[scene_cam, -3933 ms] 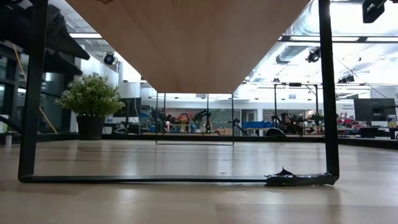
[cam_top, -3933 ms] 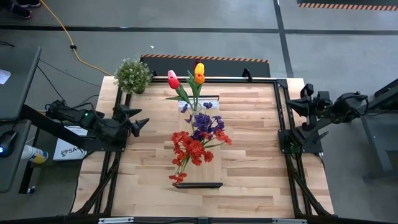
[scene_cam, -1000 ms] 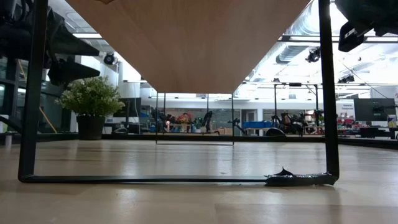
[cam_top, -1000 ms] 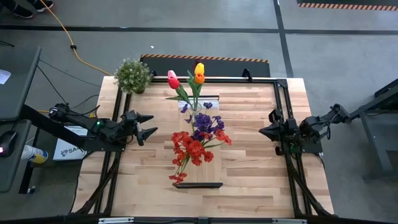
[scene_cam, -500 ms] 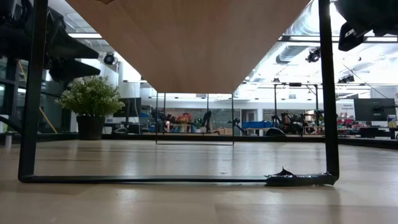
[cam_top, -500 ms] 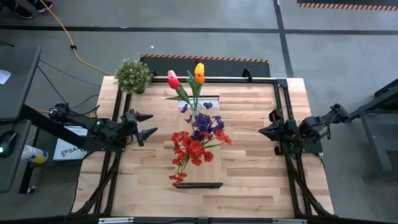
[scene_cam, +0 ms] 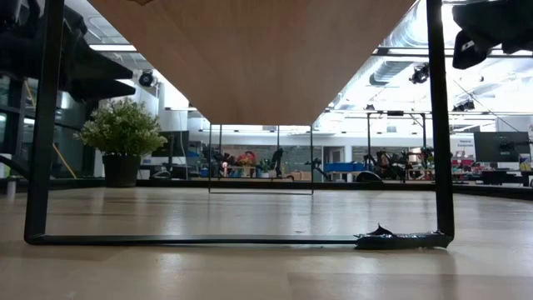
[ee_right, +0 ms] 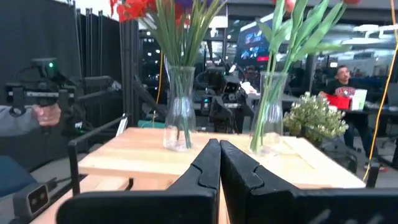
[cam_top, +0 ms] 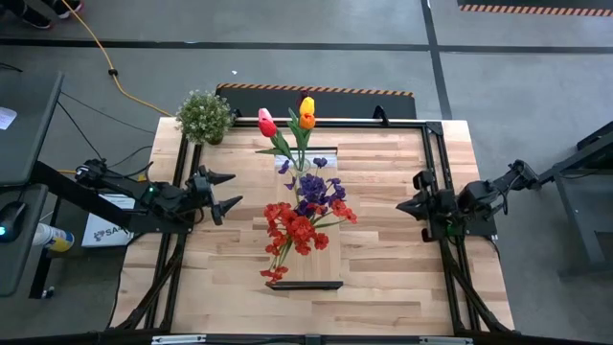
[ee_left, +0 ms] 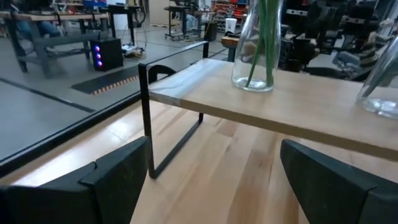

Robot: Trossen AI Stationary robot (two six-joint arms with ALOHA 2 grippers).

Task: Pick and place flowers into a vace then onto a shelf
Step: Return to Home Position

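Two vases [ee_right: 179, 118] of flowers [cam_top: 299, 225] on the shelf [cam_top: 321, 268], at middle of surface [cam_top: 383, 278]. Left pincer [cam_top: 236, 189] apart, right pincer [cam_top: 401, 205] together, both well clear. Avoid arm contact with shelf: risk of tipping top-heavy vases.

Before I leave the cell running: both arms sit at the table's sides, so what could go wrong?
The glass vases of tall flowers stand on a narrow raised shelf; a knock might topple them. The open left tool points at the shelf's side, so an inward swing could strike it. The shut right tool faces it likewise.
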